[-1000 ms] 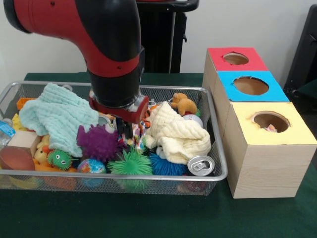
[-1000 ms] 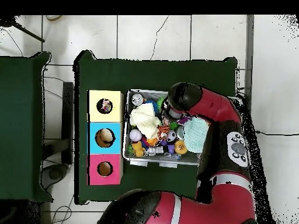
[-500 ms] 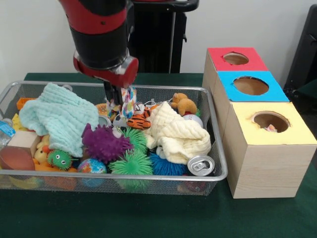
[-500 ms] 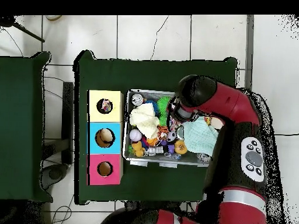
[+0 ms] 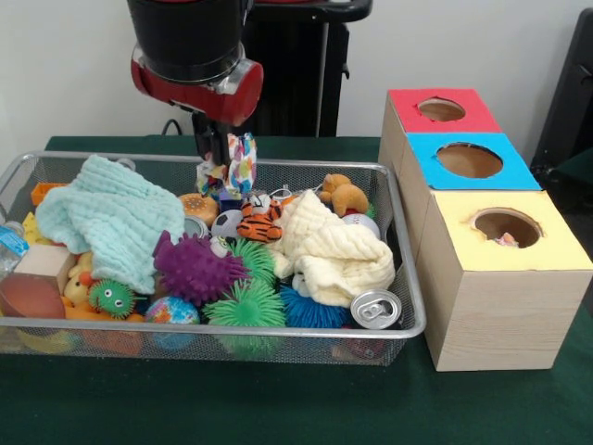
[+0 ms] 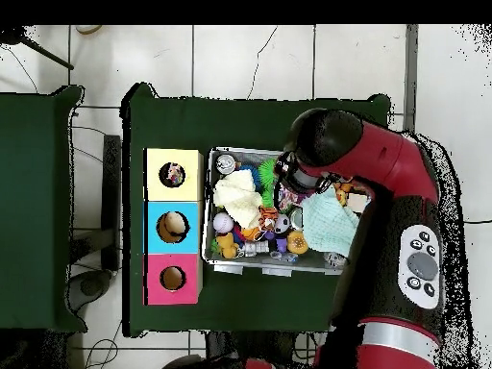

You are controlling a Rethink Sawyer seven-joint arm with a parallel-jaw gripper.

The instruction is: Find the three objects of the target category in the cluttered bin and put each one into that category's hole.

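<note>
Multicoloured and patterned, a small soft toy (image 5: 240, 165) is hanging pinched in the end effector (image 5: 219, 167), clear above the wire mesh bin (image 5: 408, 306) and its clutter, over a purple spiky ball. Three wooden boxes (image 5: 500, 306) with red, blue and yellow holed tops are standing just beside the bin.

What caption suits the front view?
Gripper lifts a multicoloured toy above the cluttered wire bin.
</note>
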